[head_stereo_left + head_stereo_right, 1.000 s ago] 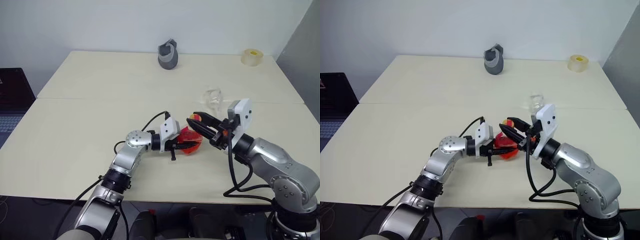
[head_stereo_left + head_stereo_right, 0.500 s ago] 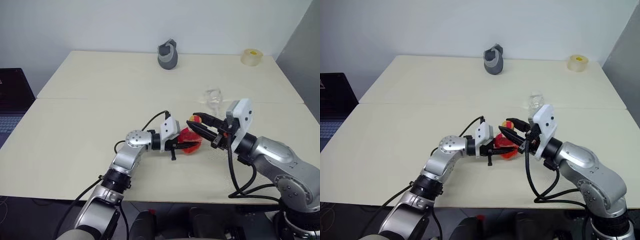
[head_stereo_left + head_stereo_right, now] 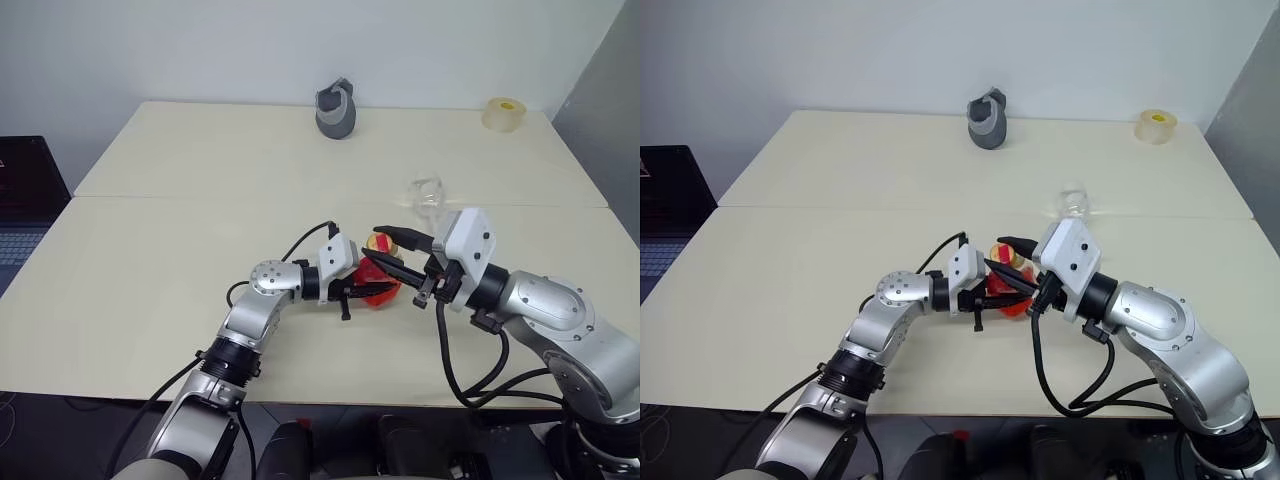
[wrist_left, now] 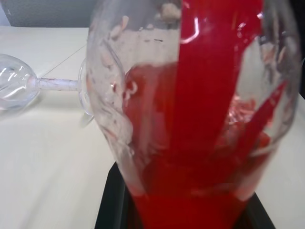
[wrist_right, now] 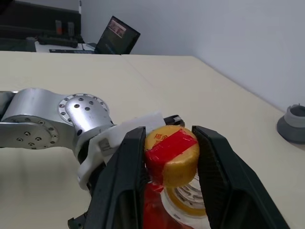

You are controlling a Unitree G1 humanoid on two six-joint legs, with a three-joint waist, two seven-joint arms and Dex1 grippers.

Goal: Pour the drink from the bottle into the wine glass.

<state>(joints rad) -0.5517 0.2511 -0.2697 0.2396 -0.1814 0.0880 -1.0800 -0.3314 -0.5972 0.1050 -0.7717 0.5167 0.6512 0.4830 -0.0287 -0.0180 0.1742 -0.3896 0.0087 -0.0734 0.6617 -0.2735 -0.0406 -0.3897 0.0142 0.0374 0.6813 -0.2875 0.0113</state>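
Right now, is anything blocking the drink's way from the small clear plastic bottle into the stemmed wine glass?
Yes: the yellow-and-red cap is on the bottle, right gripper clamped around it. The wine glass lies on its side.

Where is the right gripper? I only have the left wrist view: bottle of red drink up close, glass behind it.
Observer: The right gripper is shut on the bottle's cap, one black finger each side.
Operator: What holds the bottle?
Observer: The left gripper is shut on its body.
Operator: Anything else on the table?
Observer: A dark grey jug and a tape roll stand at the far edge.
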